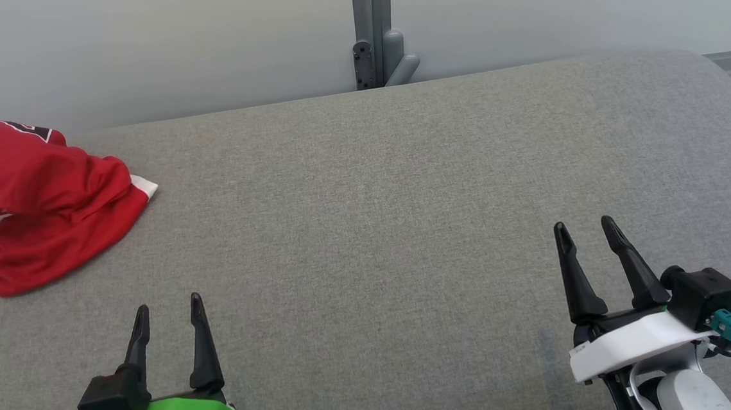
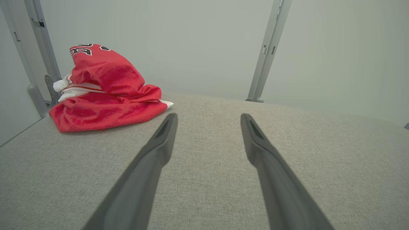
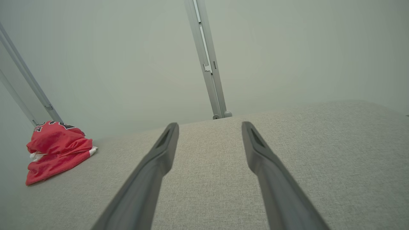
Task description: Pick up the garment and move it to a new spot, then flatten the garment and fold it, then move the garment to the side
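Note:
A red jersey (image 1: pixel 37 202) with white trim and black-and-white lettering lies crumpled in a heap at the far left of the grey fabric surface (image 1: pixel 405 215). The same garment (image 2: pixel 105 92) rises ahead and to the left of my left gripper (image 2: pixel 207 119), and it sits small at the left in the right wrist view as a red heap (image 3: pixel 56 150). My left gripper (image 1: pixel 168 306) stands open at the lower left, apart from the jersey, nothing between its fingers. My right gripper (image 1: pixel 584 226) stands open at the lower right, far from the garment (image 3: pixel 209 127).
A grey metal post (image 1: pixel 374 31) with a bracket stands against the pale wall behind the surface's back edge. The surface curves off at its far right corner (image 1: pixel 716 71). Another grey post (image 2: pixel 38 64) stands just behind the jersey.

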Robot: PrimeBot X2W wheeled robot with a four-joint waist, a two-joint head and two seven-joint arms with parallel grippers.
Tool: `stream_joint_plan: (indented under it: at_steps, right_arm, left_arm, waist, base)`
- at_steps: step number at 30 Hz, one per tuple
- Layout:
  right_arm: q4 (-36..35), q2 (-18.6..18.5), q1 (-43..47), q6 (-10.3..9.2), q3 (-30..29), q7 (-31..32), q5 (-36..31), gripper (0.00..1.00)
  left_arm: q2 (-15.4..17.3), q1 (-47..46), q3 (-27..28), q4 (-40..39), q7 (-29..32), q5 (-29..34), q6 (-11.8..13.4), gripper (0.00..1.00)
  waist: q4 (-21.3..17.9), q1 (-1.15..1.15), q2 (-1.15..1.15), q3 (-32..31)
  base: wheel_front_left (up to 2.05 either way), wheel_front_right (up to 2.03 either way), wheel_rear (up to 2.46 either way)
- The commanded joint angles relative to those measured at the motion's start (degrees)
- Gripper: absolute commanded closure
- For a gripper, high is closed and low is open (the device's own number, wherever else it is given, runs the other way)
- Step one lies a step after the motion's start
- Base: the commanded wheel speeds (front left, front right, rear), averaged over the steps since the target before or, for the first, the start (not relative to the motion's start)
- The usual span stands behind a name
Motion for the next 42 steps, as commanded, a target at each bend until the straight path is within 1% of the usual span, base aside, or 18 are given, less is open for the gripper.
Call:
stream_joint_plan:
  at_steps: [1,15,28,42]
  right_arm:
    - [-0.1,-0.3,0.0,0.02,0.2,-0.6,-1.6,0.00]
    - [0.1,-0.4,0.1,0.02,0.7,-2.2,-7.5,0.00]
    - [0.1,-0.4,0.9,0.02,1.0,-3.6,-12.0,0.00]
    - [0.2,-0.4,1.0,0.02,0.5,-3.6,-11.7,0.00]
  left_arm:
    - [0.4,0.3,0.1,-0.1,-0.5,1.0,0.1,0.00]
    - [0.0,1.0,0.9,0.6,-2.0,5.6,-0.5,0.00]
    - [-0.2,1.8,1.3,1.0,-3.2,10.0,-0.6,0.00]
    - [-0.3,1.9,1.8,1.4,-3.1,10.2,-1.0,0.00]
  waist:
    - [0.0,0.00,0.31,0.0]
    - [-0.2,0.00,0.35,-0.2]
    - [-0.5,0.00,0.39,-0.7]
    - [-0.3,0.00,0.39,-1.1]
  base:
    - [0.00,0.00,0.00]
    - [0.00,0.00,0.00]
    - [0.00,0.00,0.00]
    - [0.00,0.00,0.00]
